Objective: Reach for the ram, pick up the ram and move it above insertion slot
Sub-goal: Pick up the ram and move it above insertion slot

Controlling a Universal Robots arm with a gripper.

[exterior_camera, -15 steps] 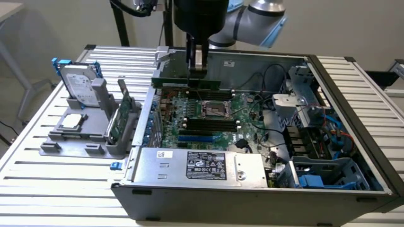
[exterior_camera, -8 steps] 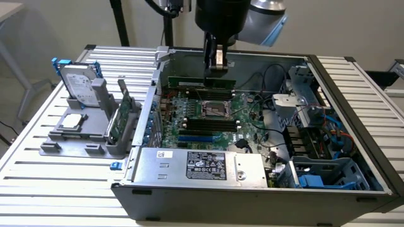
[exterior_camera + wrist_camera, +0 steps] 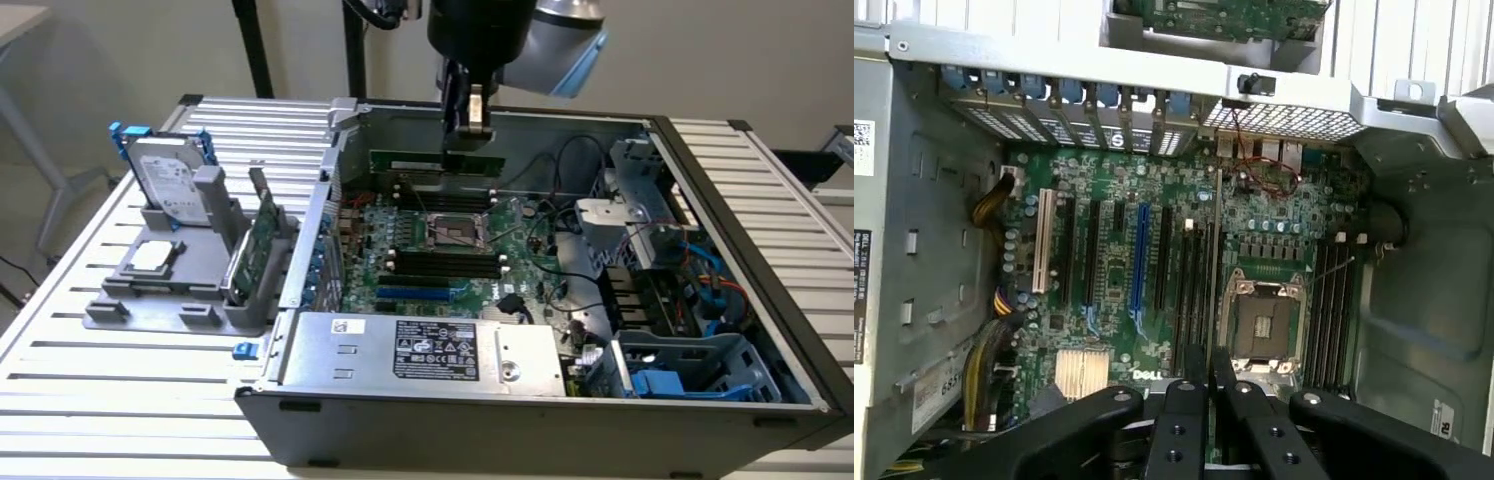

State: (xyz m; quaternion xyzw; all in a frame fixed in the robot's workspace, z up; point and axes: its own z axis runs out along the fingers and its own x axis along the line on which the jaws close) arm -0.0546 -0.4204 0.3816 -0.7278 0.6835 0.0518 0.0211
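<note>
Fixture of grey plastic [image 3: 160, 290] standing on the exterior view's left, outside the open grey metal computer case [image 3: 534, 400], carrying a silver hard drive [image 3: 171, 180] and a wide green expansion card [image 3: 263, 235], both well apart from the arm.

Going rightwards, into the case: hanging over the far part of the green motherboard [image 3: 400, 225], the black two-fingered pincer [image 3: 470, 135], with fingers drawn together and clamping on the ram [image 3: 434, 160], a long, narrow green circuit-board stick. Lying level and lengthwise across the view, the stick is being pinched at its upper edge, a little right of its middle, and reaching further to the exterior view's left than to the right. Floating clear above the board, not touching it, behind the square silver processor socket [image 3: 451, 228].

Judging the handling: probably very light, stiff along its length, yet thin and fragile. Better taking it on the flat faces near the middle of the upper edge, so avoiding tilt, and keeping away from the lower contact edge.

Looking from the wrist: showing edge-on as a thin pale line [image 3: 1212, 260] running out from between the fingers [image 3: 1179, 420], just beside the black memory slots [image 3: 1189, 290]. Not possible telling if lined up with one slot exactly.
</note>
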